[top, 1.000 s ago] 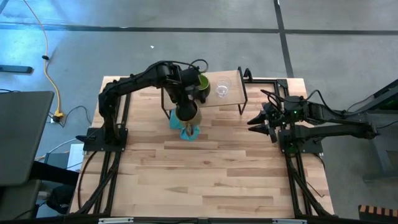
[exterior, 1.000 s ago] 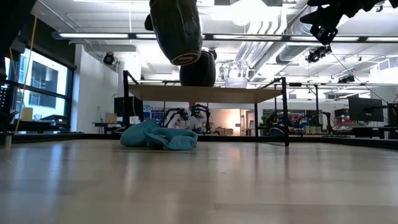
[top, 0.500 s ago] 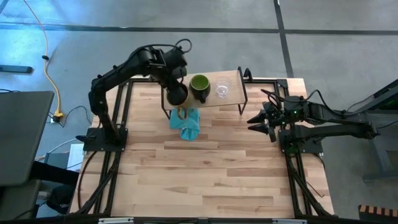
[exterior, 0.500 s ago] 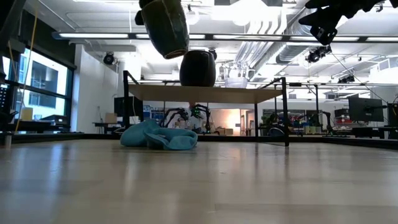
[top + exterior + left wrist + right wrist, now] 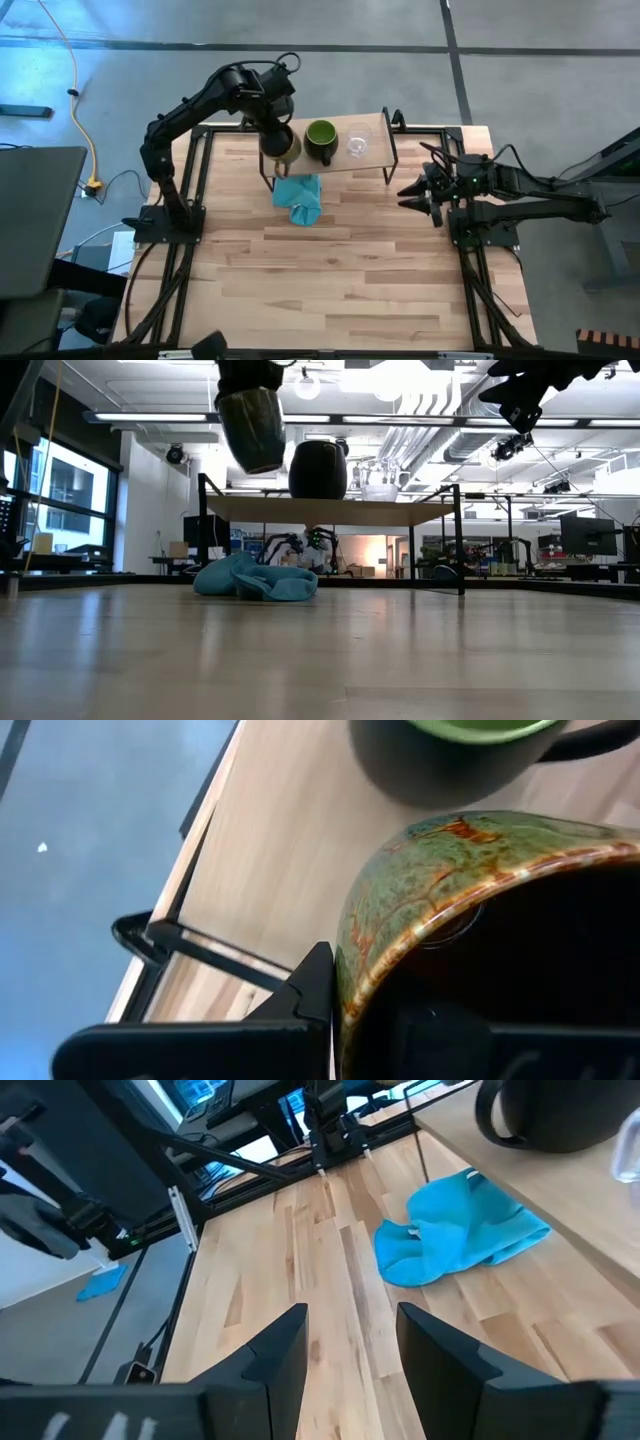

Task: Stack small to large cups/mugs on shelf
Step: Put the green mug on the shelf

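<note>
My left gripper (image 5: 276,128) is shut on the brown mug (image 5: 281,144), which hangs in the air over the left end of the shelf (image 5: 342,164). In the low view the brown mug (image 5: 252,428) is left of, and higher than, the mug that is green within and dark outside (image 5: 317,470). That green mug (image 5: 321,138) stands by its base on the shelf board (image 5: 330,510). The clear glass cup (image 5: 358,142) stands to its right. My right gripper (image 5: 415,195) waits open near the table's right edge, high up (image 5: 520,405). My left gripper holds the brown mug by its rim wall (image 5: 372,970), one finger (image 5: 312,988) outside and the other within the dark hollow. The fingers come from above, pointing steeply down. The mug hangs below them, nearly upright and mouth up, clear of the shelf.
A teal cloth (image 5: 300,194) lies crumpled on the table just in front of the shelf's left half; the right wrist view also shows the cloth (image 5: 460,1230). The shelf stands on thin black legs (image 5: 459,540). Bare tabletop (image 5: 340,270) lies toward the near edge.
My left gripper has carried the brown mug from above the teal cloth toward the table's far left, over the shelf's left end, rising a little. The mug, tilted before, now hangs nearly upright. The cloth lies uncovered in the high view.
</note>
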Robot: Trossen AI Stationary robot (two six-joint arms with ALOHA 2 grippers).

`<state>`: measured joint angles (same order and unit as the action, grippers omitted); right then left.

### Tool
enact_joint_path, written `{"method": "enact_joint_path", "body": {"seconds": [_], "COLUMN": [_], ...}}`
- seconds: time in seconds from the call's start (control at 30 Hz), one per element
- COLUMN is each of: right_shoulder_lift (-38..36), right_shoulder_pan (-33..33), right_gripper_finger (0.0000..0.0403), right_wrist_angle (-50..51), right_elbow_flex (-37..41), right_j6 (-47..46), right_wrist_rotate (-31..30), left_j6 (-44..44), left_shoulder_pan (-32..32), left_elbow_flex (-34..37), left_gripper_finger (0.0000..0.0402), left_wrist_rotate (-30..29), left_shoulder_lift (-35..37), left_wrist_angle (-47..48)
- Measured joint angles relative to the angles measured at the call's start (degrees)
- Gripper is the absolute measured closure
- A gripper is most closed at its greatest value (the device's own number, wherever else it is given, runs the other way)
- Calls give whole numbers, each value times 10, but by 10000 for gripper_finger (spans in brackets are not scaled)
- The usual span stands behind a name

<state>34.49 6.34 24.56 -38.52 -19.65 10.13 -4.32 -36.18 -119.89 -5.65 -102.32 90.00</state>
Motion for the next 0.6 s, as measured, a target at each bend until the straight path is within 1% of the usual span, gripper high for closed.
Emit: {"method": "enact_joint_path", "body": {"seconds": [0.27, 0.37, 0.5, 0.6], "right_shoulder_lift": [0, 0, 0, 0], "right_shoulder_pan": [0, 0, 0, 0], "right_gripper_finger": [258, 258, 258, 258], "right_wrist_angle": [0, 0, 0, 0], "right_elbow_flex": [0, 0, 0, 0], "right_j6": [5, 6, 6, 6], "right_wrist_rotate": [-8, -13, -13, -13], "left_j6": [0, -1, -4, -4], "left_shoulder_pan": [-10, -11, -11, -18], "left_elbow_flex": [43, 45, 45, 45], "left_gripper_finger": [380, 380, 380, 380], "left_wrist_rotate": [-18, -23, -44, -43], "left_shoulder_lift": [-1, -3, -7, -8], "left_wrist_angle": [0, 0, 0, 0]}}
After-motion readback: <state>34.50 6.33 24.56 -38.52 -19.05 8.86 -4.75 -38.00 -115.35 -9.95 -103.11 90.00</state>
